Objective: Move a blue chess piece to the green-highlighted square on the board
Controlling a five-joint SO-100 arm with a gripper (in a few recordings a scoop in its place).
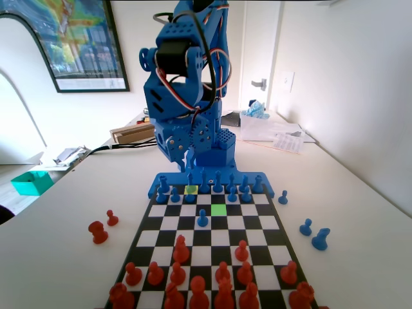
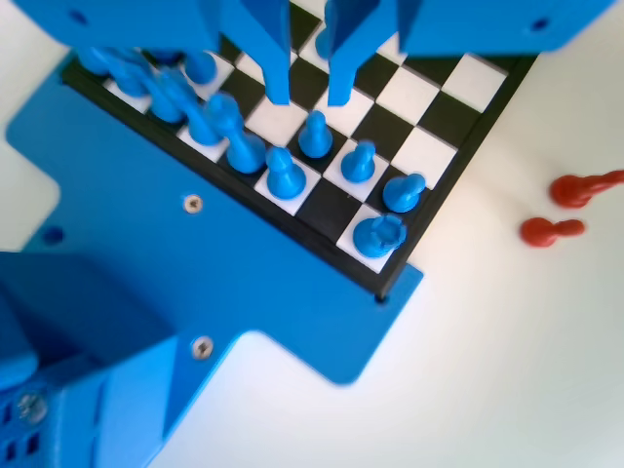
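- Where the board point(image 1: 212, 239) lies on the desk point(image 1: 360, 193), the blue arm point(image 1: 187, 84) stands folded at its far end in the fixed view.
- In the wrist view the gripper point(image 2: 310, 83) hangs above the board's blue end, its two jaws a narrow gap apart with nothing between them.
- A blue pawn point(image 2: 315, 135) stands just below that gap in the wrist view, apart from both jaws; more blue pieces point(image 2: 283, 174) crowd beside it along the board's edge.
- The green square point(image 1: 219, 209) sits in the board's third row from the arm, near the middle, and is bare.
- The yellow-green square point(image 1: 190, 190) lies two rows nearer the arm and to the left of the green one in the fixed view.
- A lone blue piece point(image 1: 203, 219) stands one row further from the arm than the green square, one file to its left in the fixed view.
- Red pieces point(image 1: 193, 283) fill the board's near end in the fixed view.
- Off the board, two red pieces point(image 1: 103, 226) lie on the desk at its left, and three blue ones point(image 1: 313, 235) at its right.
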